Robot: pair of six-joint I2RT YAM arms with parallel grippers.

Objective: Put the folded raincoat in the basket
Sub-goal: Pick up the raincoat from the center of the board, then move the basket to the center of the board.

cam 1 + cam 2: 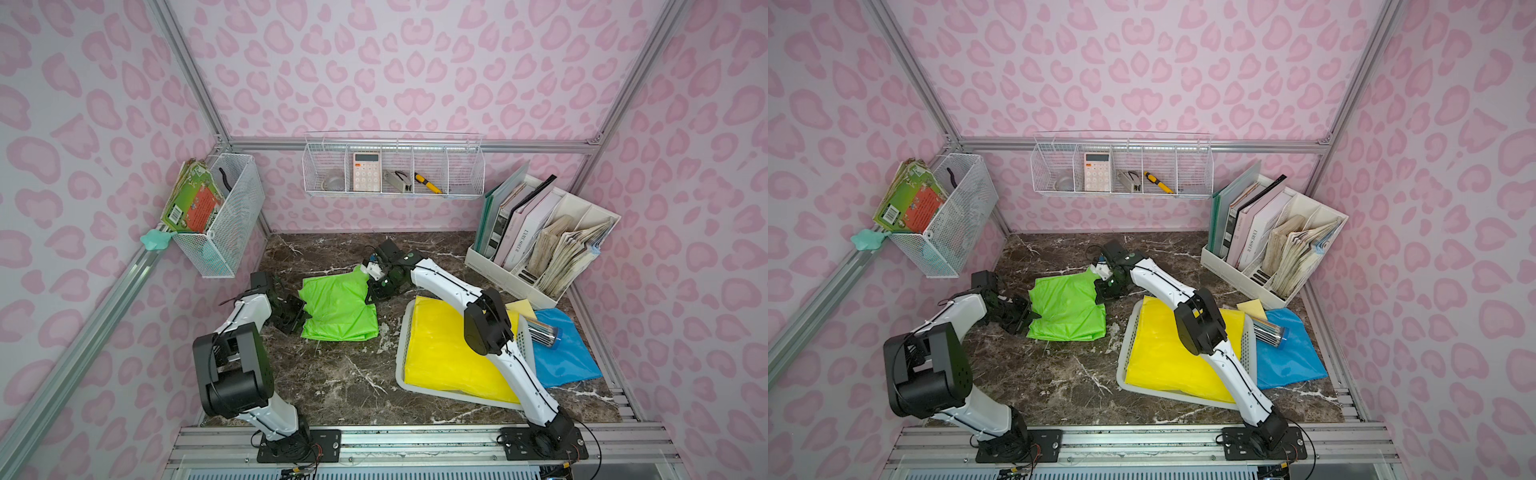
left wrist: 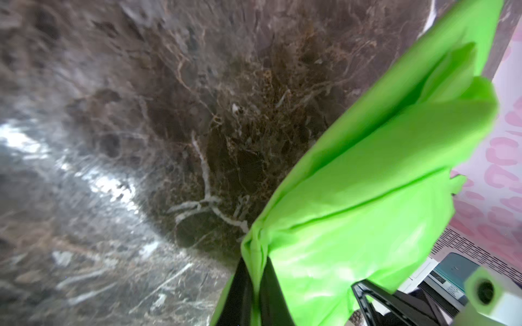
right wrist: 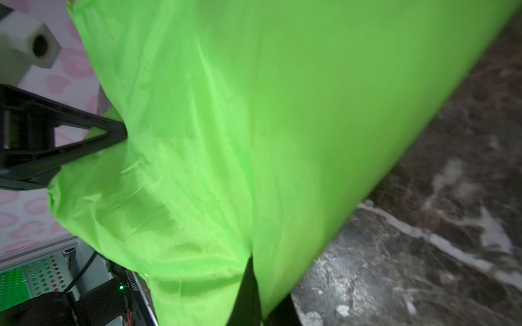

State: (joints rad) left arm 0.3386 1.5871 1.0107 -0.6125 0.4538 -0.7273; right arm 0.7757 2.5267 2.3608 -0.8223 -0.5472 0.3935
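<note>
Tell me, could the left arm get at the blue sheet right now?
Probably not: the basket holding the yellow raincoat and the right arm lie between, and the left gripper is shut on the green raincoat.

Raincoat (image 1: pixel 338 307) left of basket (image 1: pixel 403 347)

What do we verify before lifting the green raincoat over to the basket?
1. Left gripper shut on the green raincoat, at its left edge: ok.
2. Right gripper shut on its right edge: ok.
3. Raincoat folded flat: cannot tell; the far corner is bunched up.
4. Space above the basket free: not ok; the right arm crosses over it.
5. Room in the basket: cannot tell; a yellow raincoat already covers its floor.
</note>
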